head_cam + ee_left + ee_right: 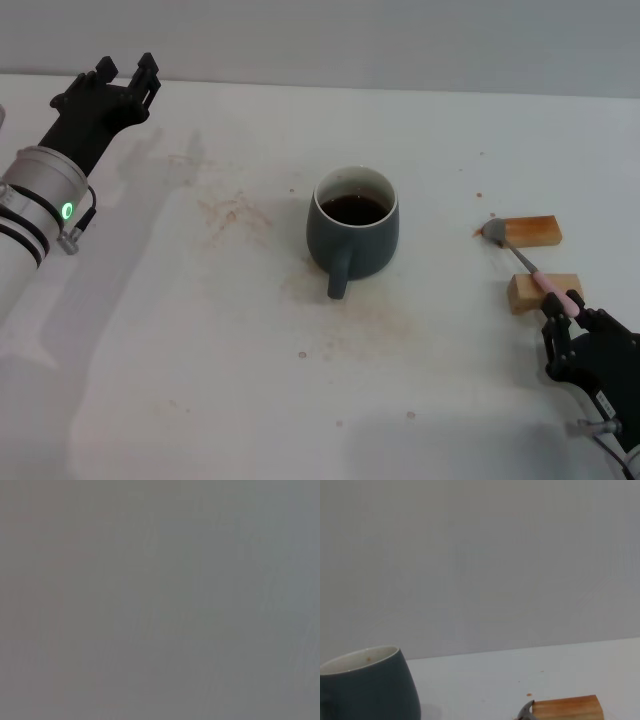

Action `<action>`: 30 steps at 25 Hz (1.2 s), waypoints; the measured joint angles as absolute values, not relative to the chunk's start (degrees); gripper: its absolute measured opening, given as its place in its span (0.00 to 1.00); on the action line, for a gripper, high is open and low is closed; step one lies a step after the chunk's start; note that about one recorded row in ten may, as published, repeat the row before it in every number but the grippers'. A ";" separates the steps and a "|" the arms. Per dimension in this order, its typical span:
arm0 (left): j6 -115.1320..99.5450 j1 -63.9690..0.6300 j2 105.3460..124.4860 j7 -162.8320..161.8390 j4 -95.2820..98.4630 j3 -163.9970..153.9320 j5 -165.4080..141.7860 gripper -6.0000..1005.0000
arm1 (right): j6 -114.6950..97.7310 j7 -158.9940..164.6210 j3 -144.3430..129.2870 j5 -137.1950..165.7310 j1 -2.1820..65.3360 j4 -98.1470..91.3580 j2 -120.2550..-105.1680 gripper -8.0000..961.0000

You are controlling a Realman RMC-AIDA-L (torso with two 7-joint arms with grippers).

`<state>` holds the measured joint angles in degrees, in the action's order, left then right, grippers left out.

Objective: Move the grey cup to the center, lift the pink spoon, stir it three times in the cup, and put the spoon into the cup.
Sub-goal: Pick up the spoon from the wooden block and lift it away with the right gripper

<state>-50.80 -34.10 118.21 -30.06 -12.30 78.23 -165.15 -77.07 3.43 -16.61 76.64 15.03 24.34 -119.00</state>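
Cup: the grey cup (pixel 354 227) stands about mid-surface, handle turned toward the robot, dark liquid inside; it looks already placed, so I'd judge the spoon pick-up is the step in hand
Spoon: the pink spoon (pixel 527 263) lies well to the cup's right, bridging two wooden blocks; its metal bowl rests by the far block (pixel 530 231), its pink handle crosses the near block (pixel 543 291) and points at the right tool
How to do it well: close on the pink handle end where it overhangs the near block, since the gap beneath gives the fingers room; lift straight up so neither block gets dragged; keep the spoon's bowl low and forward for the stir to come
Right tool: the right tool (pixel 562 316) sits low at the near right, its tips just at the handle end; the fingers are closed on the handle, gripping it
Right arm pose: reaching forward from the near right corner, wrist level and aimed along the spoon toward the far block
Left tool: the left tool (pixel 130 80) is parked at the far left, held above the surface (pixel 200 380); fingers parted, holding nothing
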 joint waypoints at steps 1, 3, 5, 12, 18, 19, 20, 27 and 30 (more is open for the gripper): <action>-50.80 -34.10 118.21 -30.06 -12.28 78.23 -165.15 0.55 | -77.08 3.43 -16.61 76.64 15.04 24.34 -119.00 0.16; -50.80 -34.11 118.21 -30.06 -12.23 78.23 -165.15 0.55 | -77.07 3.42 -16.61 76.64 15.09 24.34 -119.04 0.16; -50.80 -34.10 118.21 -30.06 -12.17 78.22 -165.15 0.55 | -77.01 3.42 -16.59 76.60 15.13 24.34 -119.06 0.16; -50.80 -34.03 118.21 -30.06 -12.11 78.22 -165.15 0.55 | -76.90 3.39 -16.52 76.53 15.12 24.33 -119.09 0.15; -50.80 -34.01 118.21 -30.06 -12.08 78.22 -165.15 0.55 | -76.91 3.37 -16.49 76.37 15.11 24.22 -119.19 0.14; -50.80 -33.99 118.21 -30.06 -12.07 78.22 -165.15 0.55 | -76.91 3.34 -16.46 76.35 15.11 24.20 -119.19 0.14; -50.80 -33.96 118.21 -30.06 -12.06 78.23 -165.15 0.55 | -76.91 3.32 -16.44 76.34 15.11 24.18 -119.19 0.14; -50.80 -33.92 118.21 -30.06 -12.03 78.23 -165.15 0.55 | -77.07 3.15 -16.35 76.29 15.24 24.12 -119.18 0.13; -50.80 -33.85 118.21 -30.06 -12.03 78.22 -165.13 0.55 | -77.17 3.14 -16.34 76.29 15.53 24.06 -119.18 0.14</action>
